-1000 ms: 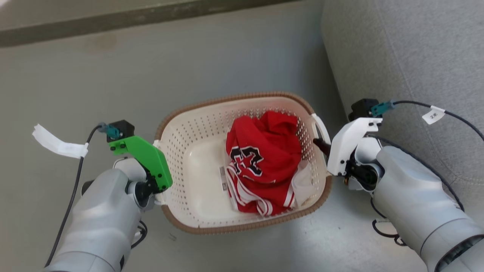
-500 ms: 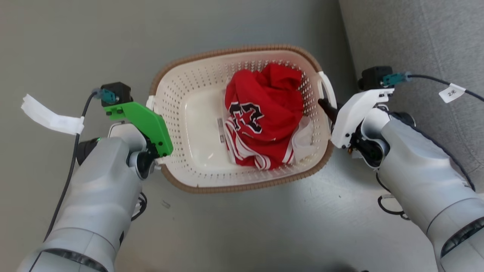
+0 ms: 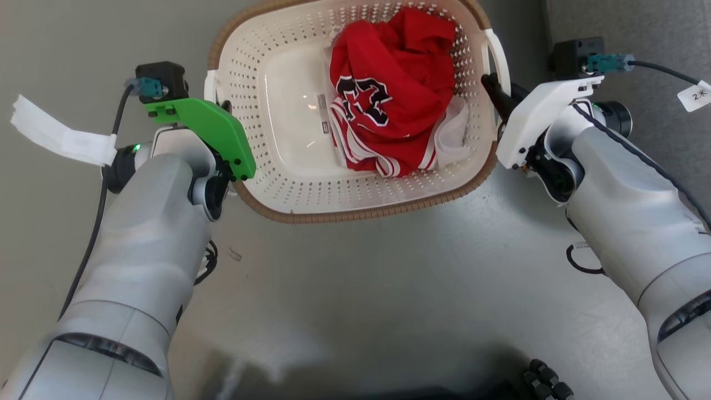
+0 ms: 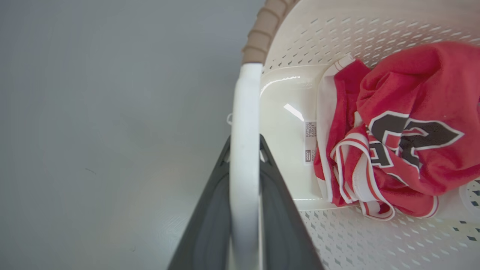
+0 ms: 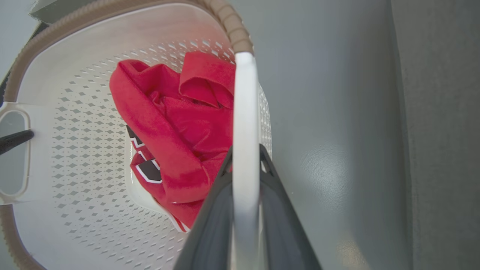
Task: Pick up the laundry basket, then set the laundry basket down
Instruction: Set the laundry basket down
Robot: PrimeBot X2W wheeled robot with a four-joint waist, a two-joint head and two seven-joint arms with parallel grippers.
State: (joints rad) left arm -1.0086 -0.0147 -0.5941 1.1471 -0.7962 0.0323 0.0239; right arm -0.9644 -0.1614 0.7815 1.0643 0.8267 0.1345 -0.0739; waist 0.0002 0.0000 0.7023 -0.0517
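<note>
Contact is made on both short sides of the laundry basket, which is held between the two arms over the grey floor, near the floor's right edge where a grey upholstered surface begins. Whether its base touches the floor or hangs clear of it cannot be told. In the head view the basket is cut off by the top edge, with its brown woven-look rim curving along the near side.

The left gripper is clenched on the left handle: in the left wrist view the white bar of the handle is pinched between the two dark fingers, one pressed to each side. In the head view these fingers are mostly hidden beneath a green mount.

The right gripper is likewise clamped on the right handle, whose white bar is seen running up between its two fingers. Above this gripper a white mount is seen in the head view. In the right wrist view a dark finger of the left gripper is seen through the opening of the far handle.

A crumpled red jersey with black and white lettering and striped trim is piled in the right half of the basket, against the perforated wall. The left half of the bottom is bare except for a small printed label just beside the jersey.

A white tape tag is fixed to the left arm's cable, and a small written tag to the right arm's cable
</note>
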